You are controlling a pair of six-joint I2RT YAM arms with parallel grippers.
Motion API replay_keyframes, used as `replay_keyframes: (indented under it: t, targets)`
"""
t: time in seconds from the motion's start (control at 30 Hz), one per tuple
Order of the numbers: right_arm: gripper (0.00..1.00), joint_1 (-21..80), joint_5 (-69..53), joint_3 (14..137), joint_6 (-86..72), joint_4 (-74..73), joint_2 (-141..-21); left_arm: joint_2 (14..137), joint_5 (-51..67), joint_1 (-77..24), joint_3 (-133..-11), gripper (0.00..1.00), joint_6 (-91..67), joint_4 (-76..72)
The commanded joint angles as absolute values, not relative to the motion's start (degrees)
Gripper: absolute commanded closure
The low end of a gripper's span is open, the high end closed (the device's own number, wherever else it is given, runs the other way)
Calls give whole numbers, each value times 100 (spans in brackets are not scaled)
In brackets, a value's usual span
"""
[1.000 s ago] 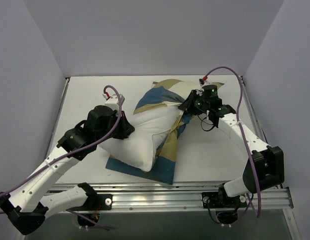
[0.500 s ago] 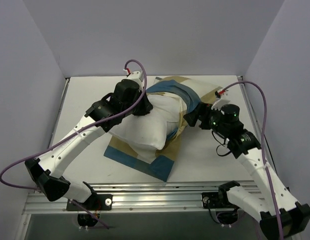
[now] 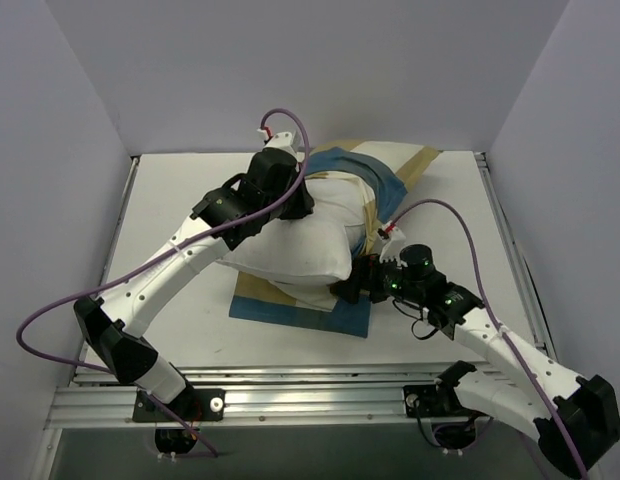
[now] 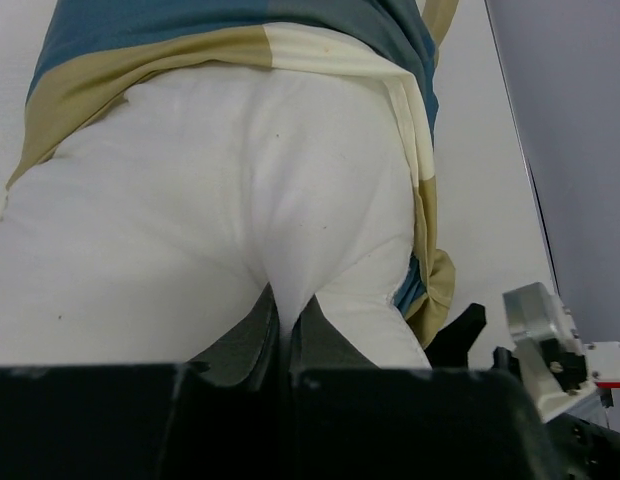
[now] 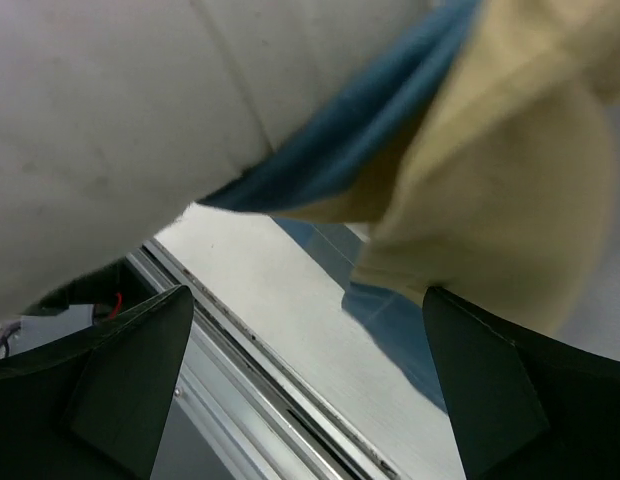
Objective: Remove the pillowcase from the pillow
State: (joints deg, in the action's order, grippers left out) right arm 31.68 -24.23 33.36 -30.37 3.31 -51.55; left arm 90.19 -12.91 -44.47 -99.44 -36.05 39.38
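The plump white pillow (image 3: pixel 290 250) lies mid-table, half out of the checked teal, tan and white pillowcase (image 3: pixel 375 175), which still wraps its far end and spreads flat beneath it. My left gripper (image 3: pixel 298 205) is shut on a pinch of the pillow's white cloth (image 4: pixel 280 300). My right gripper (image 3: pixel 348 290) is open at the pillow's near right corner. Its fingers (image 5: pixel 120 370) stand wide apart with nothing between them. Above them hang the pillow (image 5: pixel 110 120) and a tan and blue fold of the pillowcase (image 5: pixel 490 150).
The metal rail (image 3: pixel 320 385) along the table's near edge runs on the near side of my right gripper, and shows in the right wrist view as the rail (image 5: pixel 250 380). Grey walls enclose the table on three sides. A tip of the right gripper (image 4: pixel 460 330) shows in the left wrist view.
My left arm has carried the pillow toward the back right. My right gripper has opened, let go of the pillowcase and dropped to the pillow's near right corner.
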Motion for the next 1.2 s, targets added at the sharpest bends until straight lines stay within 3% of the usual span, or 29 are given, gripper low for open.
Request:
replay_keyframes:
  t: [0.0,0.17,0.23,0.27,0.33,0.37,0.4,0.5,0.53,0.6,0.93,1.17]
  targets:
    - [6,3454,-1926,3366,-3059,1649,-5667,8666,-1345,-4526,-10012,98,-3788,3340]
    - [16,3489,-1530,3269,-3111,2776,-6345,8122,-977,-4553,-9178,98,-3464,3129]
    - [31,3489,-1398,3375,-3041,3058,-6538,7737,-792,-4553,-8615,97,-3262,2963]
    - [47,3489,-1397,3436,-3015,3111,-6591,7604,-695,-4544,-8431,95,-2974,2875]
    - [60,3498,-1511,3638,-2962,3199,-6750,7210,-545,-4553,-7956,75,-2691,2760]
    - [73,3507,-1529,3700,-2945,3208,-6802,7085,-554,-4553,-7815,66,-2394,2725]
    - [79,3516,-1564,3805,-2918,3208,-6881,6832,-545,-4553,-7570,47,-2243,2716]
    - [95,3551,-1608,3963,-2822,3130,-7004,6461,-562,-4588,-7252,23,-1662,2628]
    - [98,3568,-1617,4086,-2804,3077,-7031,6216,-615,-4605,-7042,13,-1513,2584]
    - [100,3629,-1608,4201,-2734,2928,-7092,5987,-641,-4719,-6830,4,-1152,2391]
    - [100,3919,-1283,4746,-2584,2540,-7303,5914,-2161,-6169,-6029,6,-212,1697]
    - [100,4157,-1108,5115,-2461,2408,-7550,6398,-3269,-6513,-5933,6,-9,1161]
